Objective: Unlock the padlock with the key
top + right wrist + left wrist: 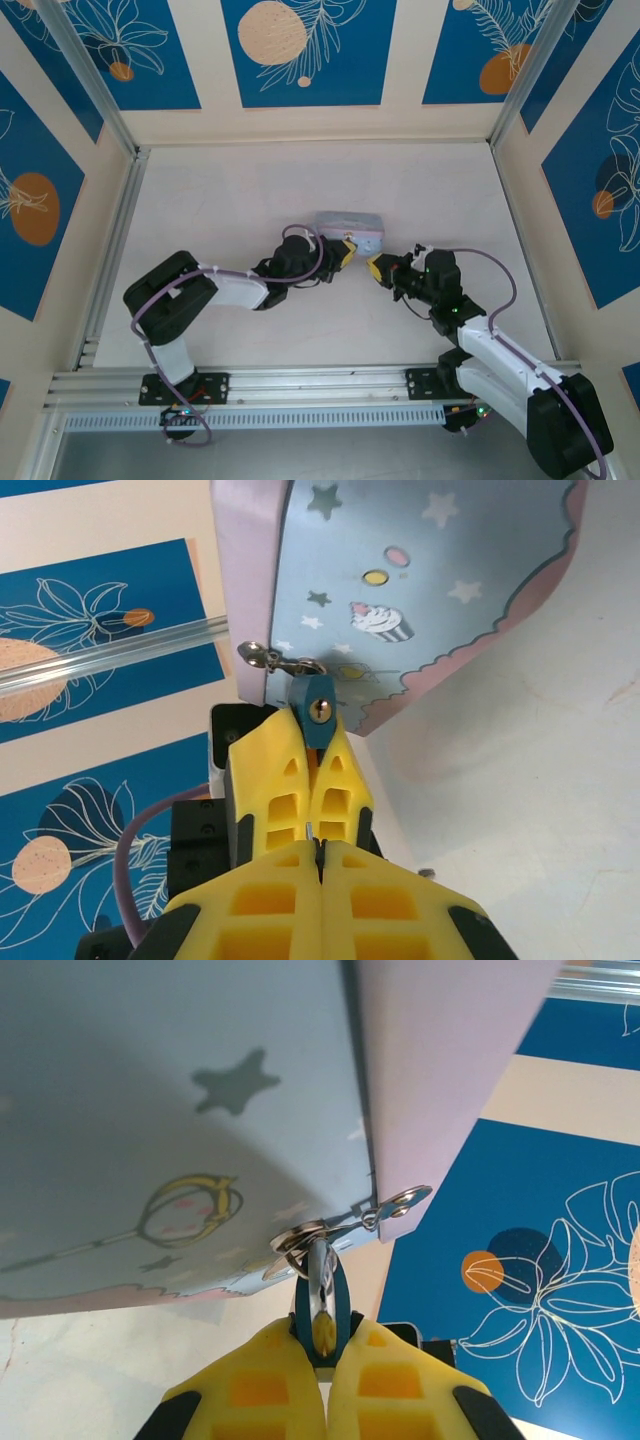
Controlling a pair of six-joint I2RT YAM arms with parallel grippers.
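Observation:
The pale blue tin (pixel 348 228) stands on its edge at the table's middle. From the hasp at the middle of its long side hangs the padlock (pixel 319 708), a small blue body with its brass keyhole turned toward the right wrist camera. My left gripper (pixel 325 1338) is shut on the padlock (pixel 324 1300), with a yellow finger on each side. My right gripper (pixel 318 842) is shut just short of the left one, and the thin tip of the key (pixel 309 831) pokes out between its fingers, pointing at the padlock without touching it. Seen from above, the left gripper (pixel 345 252) and the right gripper (pixel 378 267) nearly meet.
Aluminium rails (pixel 110 260) and patterned blue walls enclose the table. Purple cables (pixel 500 270) loop along both arms.

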